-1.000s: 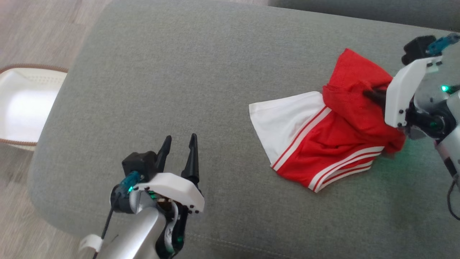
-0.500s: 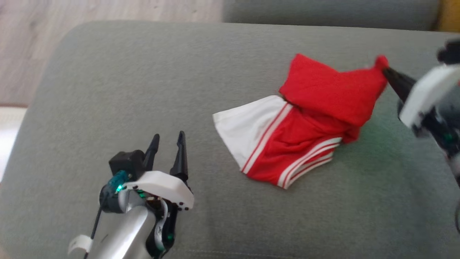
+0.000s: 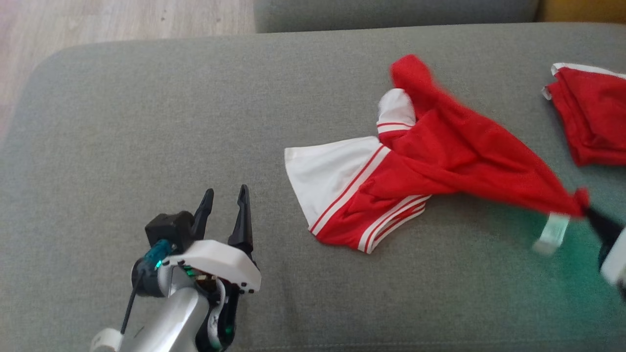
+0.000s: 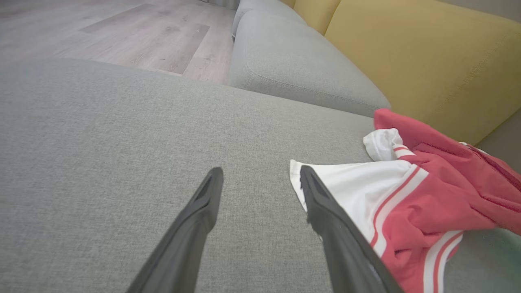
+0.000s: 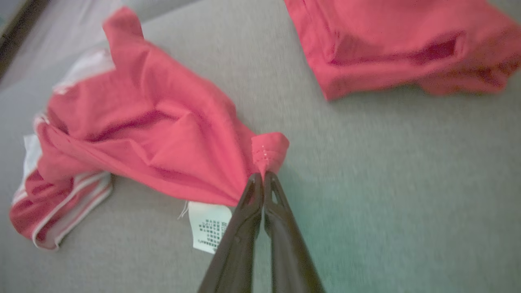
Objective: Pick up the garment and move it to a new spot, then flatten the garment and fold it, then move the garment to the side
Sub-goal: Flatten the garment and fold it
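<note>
Right now the right claw is pinched tight on one corner of the red jersey garment with white panel and stripes, which lies near the middle of the grey fabric sofa cushion. Gripping a single corner draws the red cloth into a taut ridge running from the claw to the crumpled striped part resting on the cushion. That looks like a pull meant to drag it to a new spot or spread it out. A white care label hangs free just under the gripped corner. The left claw hovers empty with fingers spread, just beside the garment's white edge, probably ready to pin or take an opposite edge. A second red folded garment lies apart at the right, out of the way
</note>
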Robot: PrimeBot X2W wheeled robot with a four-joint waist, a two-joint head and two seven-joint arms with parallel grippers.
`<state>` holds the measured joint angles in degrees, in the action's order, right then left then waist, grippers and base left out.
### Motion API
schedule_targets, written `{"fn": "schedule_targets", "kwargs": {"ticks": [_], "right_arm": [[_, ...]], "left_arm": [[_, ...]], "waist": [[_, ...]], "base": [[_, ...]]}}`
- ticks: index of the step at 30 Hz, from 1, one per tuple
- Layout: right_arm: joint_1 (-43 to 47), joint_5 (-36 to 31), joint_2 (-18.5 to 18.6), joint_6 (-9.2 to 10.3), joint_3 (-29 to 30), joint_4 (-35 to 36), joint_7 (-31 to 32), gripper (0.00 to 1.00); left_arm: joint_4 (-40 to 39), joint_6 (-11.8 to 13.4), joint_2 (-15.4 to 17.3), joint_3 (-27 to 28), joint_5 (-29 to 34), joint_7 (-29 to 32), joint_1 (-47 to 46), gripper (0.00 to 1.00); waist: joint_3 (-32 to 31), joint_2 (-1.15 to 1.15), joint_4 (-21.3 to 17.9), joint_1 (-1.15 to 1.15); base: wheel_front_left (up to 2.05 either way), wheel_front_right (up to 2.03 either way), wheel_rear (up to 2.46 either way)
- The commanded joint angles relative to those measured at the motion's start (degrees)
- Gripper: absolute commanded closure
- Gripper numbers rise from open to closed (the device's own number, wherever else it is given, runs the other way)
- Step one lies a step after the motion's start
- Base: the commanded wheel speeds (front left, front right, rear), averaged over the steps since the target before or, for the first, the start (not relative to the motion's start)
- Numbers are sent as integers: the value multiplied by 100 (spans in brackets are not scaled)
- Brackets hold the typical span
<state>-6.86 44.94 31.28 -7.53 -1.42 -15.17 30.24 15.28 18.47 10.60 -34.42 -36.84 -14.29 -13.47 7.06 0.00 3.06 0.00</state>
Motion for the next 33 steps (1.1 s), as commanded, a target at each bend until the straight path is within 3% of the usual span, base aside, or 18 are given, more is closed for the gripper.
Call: {"fn": "schedule_targets", "kwargs": {"ticks": [1,4,5,6,7,11,15,19,26,33], "right_arm": [[157,-271,-33,4,163,319,160,100],[512,-795,-503,4,566,505,485,100],[591,-948,-676,4,655,536,621,75],[643,-1103,-829,4,737,580,719,14],[665,-1267,-959,4,818,639,760,0],[631,-1541,-1436,4,1123,1034,766,0],[526,-1595,-1667,4,1374,1463,610,0],[299,-1584,-1938,4,1615,2105,-65,0],[126,-1435,-2219,4,1400,2261,-1198,0],[-47,-1253,-2217,4,946,1831,-1813,0]], "left_arm": [[-162,24,112,200,59,-55,-259,0],[-165,35,116,178,75,-42,-291,0],[-163,38,127,172,82,-32,-303,0],[-161,40,136,167,87,-19,-317,0],[-162,41,149,162,91,-4,-331,0],[-193,56,256,156,116,79,-364,0],[-258,54,387,138,156,204,-429,0],[-396,-73,584,136,84,606,-679,0],[-64,-490,870,-108,-490,2958,-1746,0],[1123,-1022,786,-280,-899,4339,-2777,0]], "waist": [[40,0,-13,0],[80,0,-24,0],[86,0,-31,0],[86,0,-38,0],[81,0,-48,0],[3,0,-124,0],[-65,0,-193,0],[-98,0,-301,0],[72,0,-598,0],[356,0,-1029,0]], "base": [[0,0,0],[0,0,0],[0,0,0],[0,0,0],[0,0,0],[0,0,0],[0,0,0],[0,0,0],[0,0,0],[0,0,0]]}}
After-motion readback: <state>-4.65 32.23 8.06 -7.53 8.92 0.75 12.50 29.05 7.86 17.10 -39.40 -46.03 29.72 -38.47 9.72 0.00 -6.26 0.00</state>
